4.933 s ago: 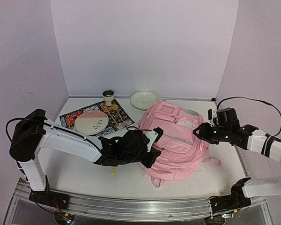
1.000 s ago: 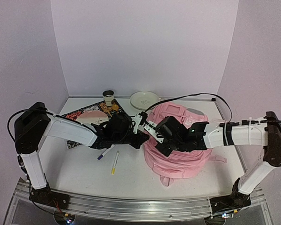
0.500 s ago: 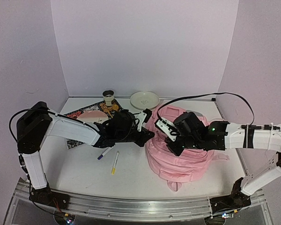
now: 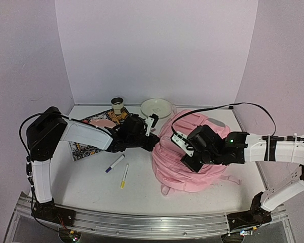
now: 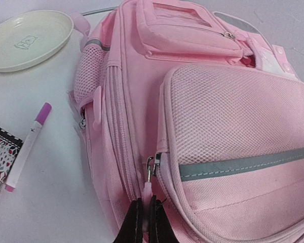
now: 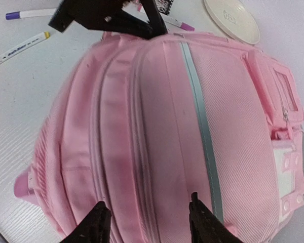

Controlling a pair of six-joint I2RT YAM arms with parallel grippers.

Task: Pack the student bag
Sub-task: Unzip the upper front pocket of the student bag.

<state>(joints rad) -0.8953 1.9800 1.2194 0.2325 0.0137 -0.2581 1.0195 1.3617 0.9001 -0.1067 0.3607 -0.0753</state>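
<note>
The student bag (image 4: pixel 202 167) is a big pink backpack lying on the table right of centre, its front pockets up. My left gripper (image 5: pixel 146 212) is shut on a pink zipper pull (image 5: pixel 148 188) at the bag's left side, beside the mesh front pocket (image 5: pixel 228 116). From above, that gripper (image 4: pixel 154 143) sits against the bag's left edge. My right gripper (image 6: pixel 149 223) hovers open over the bag's (image 6: pixel 167 126) main body, one finger (image 6: pixel 99 223) on either side of a zip seam, holding nothing. It (image 4: pixel 186 156) hangs over the bag's middle.
A purple-capped marker (image 4: pixel 114 163) and a yellow-capped marker (image 4: pixel 124 175) lie left of the bag. A cream plate (image 4: pixel 155 107), a cup (image 4: pixel 117 105) and a patterned mat (image 4: pixel 81 149) with a pink plate (image 4: pixel 99 123) sit at the back left. Another marker (image 5: pixel 28 144) lies near the mat.
My right gripper has opened and let go of the bag. The bag has slid and turned a little to the left. My left gripper stays shut and has edged toward the back.
</note>
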